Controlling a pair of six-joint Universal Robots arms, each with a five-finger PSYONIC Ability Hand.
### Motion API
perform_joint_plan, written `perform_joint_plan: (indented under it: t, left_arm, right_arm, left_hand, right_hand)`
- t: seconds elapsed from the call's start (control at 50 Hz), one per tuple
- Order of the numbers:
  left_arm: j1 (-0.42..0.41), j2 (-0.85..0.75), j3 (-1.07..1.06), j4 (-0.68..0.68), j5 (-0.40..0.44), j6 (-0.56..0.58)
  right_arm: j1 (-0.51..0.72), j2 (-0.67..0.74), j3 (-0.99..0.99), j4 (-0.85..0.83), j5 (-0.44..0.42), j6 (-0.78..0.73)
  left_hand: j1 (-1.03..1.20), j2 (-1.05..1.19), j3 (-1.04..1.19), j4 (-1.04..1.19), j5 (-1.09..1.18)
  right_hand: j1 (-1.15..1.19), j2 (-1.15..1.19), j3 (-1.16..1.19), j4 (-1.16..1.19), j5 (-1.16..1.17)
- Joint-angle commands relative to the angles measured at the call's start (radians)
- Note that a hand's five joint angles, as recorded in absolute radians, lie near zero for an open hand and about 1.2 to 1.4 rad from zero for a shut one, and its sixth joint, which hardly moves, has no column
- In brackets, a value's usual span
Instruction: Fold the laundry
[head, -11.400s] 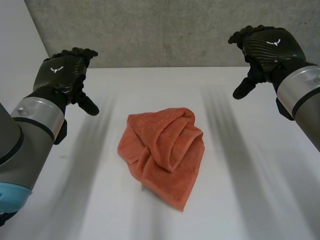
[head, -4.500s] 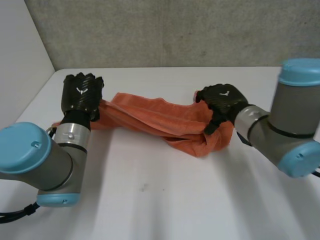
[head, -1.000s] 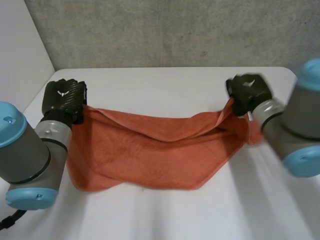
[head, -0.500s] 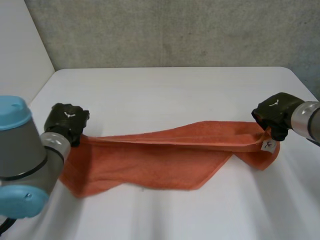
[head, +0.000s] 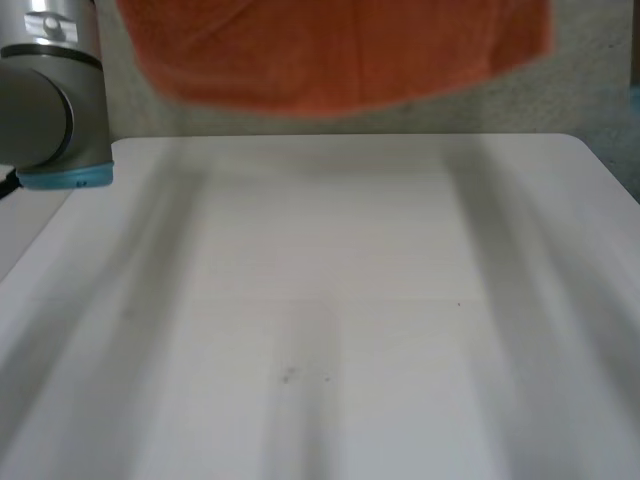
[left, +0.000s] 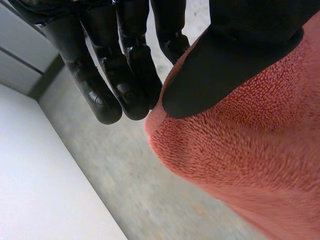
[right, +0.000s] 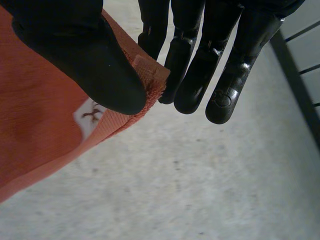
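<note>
The orange towel (head: 330, 50) hangs spread wide, high above the white table (head: 330, 300); its lower edge shows in the head view. My left hand (left: 235, 55) pinches one upper corner of the towel (left: 240, 155) between thumb and fingers. My right hand (right: 75, 55) pinches the opposite corner of the towel (right: 35, 130), the one with a small white label (right: 90, 115), between thumb and fingers. My left arm (head: 50, 100) rises at the table's left side.
A grey concrete wall (head: 560, 100) stands behind the table. The table's far edge runs just under the hanging towel.
Both hands have lifted the towel off the table, up and out of the head view. Half a second ago it lay stretched low across the table between them.
</note>
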Motion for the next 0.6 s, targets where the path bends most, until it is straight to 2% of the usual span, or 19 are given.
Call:
perform_joint_plan:
  t: [0.02, 0.08, 0.12, 0.14, 0.18, 0.22, 0.3, 0.38, 0.52, 0.6]
  left_arm:
    - [0.02, 0.007, -0.253, -0.12, -0.063, -0.049]
    - [0.033, 0.008, -0.326, -0.123, -0.073, -0.067]
    - [0.044, 0.002, -0.45, -0.123, -0.076, -0.09]
    - [0.044, 0.002, -0.45, -0.123, -0.076, -0.09]
    - [0.044, -0.038, -0.541, -0.12, -0.065, -0.092]
    - [0.04, -0.085, -0.565, -0.126, -0.064, -0.084]
    - [0.038, -0.186, -0.584, -0.155, -0.067, -0.066]
    - [0.043, -0.211, -0.587, -0.202, -0.067, -0.049]
    - [0.079, -0.172, -0.628, -0.34, -0.065, -0.046]
    - [0.081, -0.112, -0.659, -0.365, -0.064, -0.046]
  right_arm:
    - [-0.016, -0.028, 0.365, 0.01, -0.092, 0.094]
    - [-0.021, -0.028, 0.435, 0.015, -0.122, 0.103]
    - [-0.022, -0.028, 0.571, 0.033, -0.196, 0.106]
    - [-0.022, -0.028, 0.572, 0.033, -0.197, 0.106]
    - [-0.025, -0.016, 0.672, 0.051, -0.249, 0.1]
    - [-0.024, 0.005, 0.714, 0.061, -0.26, 0.102]
    - [-0.016, 0.12, 0.768, 0.137, -0.251, 0.085]
    - [-0.025, 0.13, 0.774, 0.218, -0.24, 0.074]
    - [-0.065, 0.059, 0.785, 0.335, -0.205, 0.088]
    - [-0.081, 0.016, 0.808, 0.347, -0.194, 0.09]
  left_hand:
    - [0.185, 0.178, 0.179, 0.178, 0.208]
    - [0.185, 0.178, 0.179, 0.178, 0.208]
    - [0.185, 0.178, 0.179, 0.178, 0.208]
    - [0.185, 0.178, 0.179, 0.178, 0.208]
    - [0.185, 0.178, 0.179, 0.178, 0.208]
    - [0.185, 0.178, 0.179, 0.178, 0.208]
    - [0.185, 0.178, 0.179, 0.178, 0.208]
    - [0.185, 0.178, 0.179, 0.178, 0.208]
    - [0.185, 0.178, 0.179, 0.178, 0.208]
    - [0.185, 0.178, 0.179, 0.178, 0.208]
  right_hand:
    - [0.427, 0.217, 0.21, 0.205, 0.236]
    - [0.427, 0.217, 0.21, 0.205, 0.236]
    - [0.427, 0.217, 0.21, 0.205, 0.236]
    - [0.427, 0.217, 0.21, 0.205, 0.236]
    - [0.427, 0.217, 0.21, 0.205, 0.236]
    - [0.427, 0.217, 0.21, 0.205, 0.236]
    - [0.427, 0.217, 0.21, 0.205, 0.236]
    - [0.427, 0.217, 0.21, 0.205, 0.236]
    - [0.427, 0.217, 0.21, 0.205, 0.236]
    - [0.427, 0.217, 0.21, 0.205, 0.236]
